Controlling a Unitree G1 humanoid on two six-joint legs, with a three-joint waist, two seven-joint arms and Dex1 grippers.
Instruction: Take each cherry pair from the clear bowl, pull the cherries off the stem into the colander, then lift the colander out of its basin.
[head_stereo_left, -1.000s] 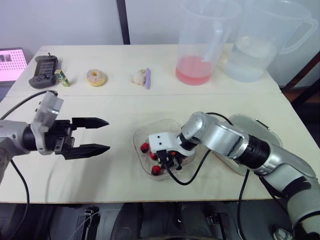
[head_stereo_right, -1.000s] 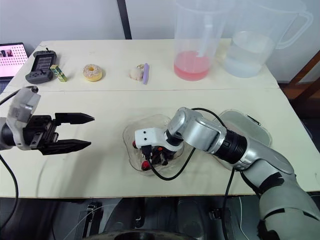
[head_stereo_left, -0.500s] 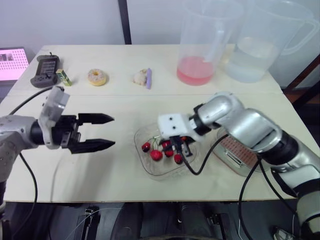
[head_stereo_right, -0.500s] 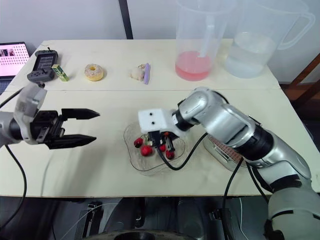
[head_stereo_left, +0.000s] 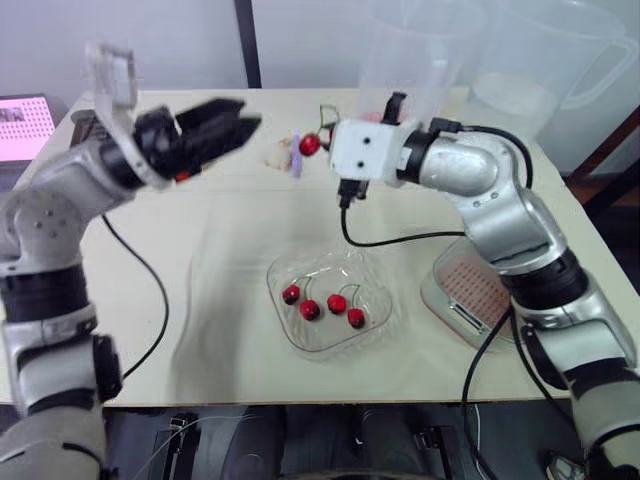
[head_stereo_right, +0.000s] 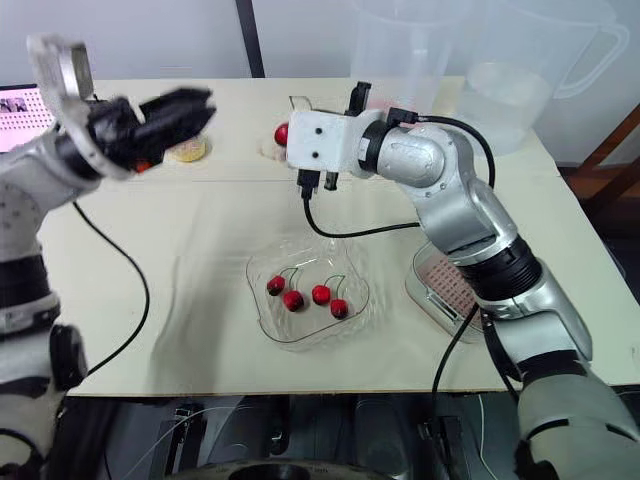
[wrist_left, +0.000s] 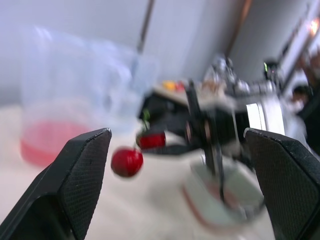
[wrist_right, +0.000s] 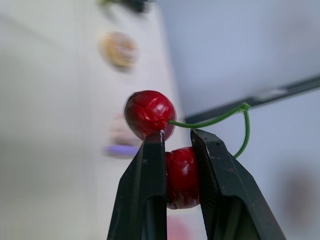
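One cherry pair (wrist_right: 150, 114) just left clear bowl (head_stereo_left: 283, 325) — right gripper (wrist_right: 179, 145) clamps it, left gripper (head_stereo_left: 235, 120) raised, agape — pull next.

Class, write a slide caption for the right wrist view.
Right gripper shut on one cherry of a pair, the twin cherry just beyond on their shared green stem.

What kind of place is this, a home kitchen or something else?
Probably a lab or test room, not a kitchen: a plain table holds a large plastic pitcher and a clear bowl of cherries, with a laptop screen at its left edge.
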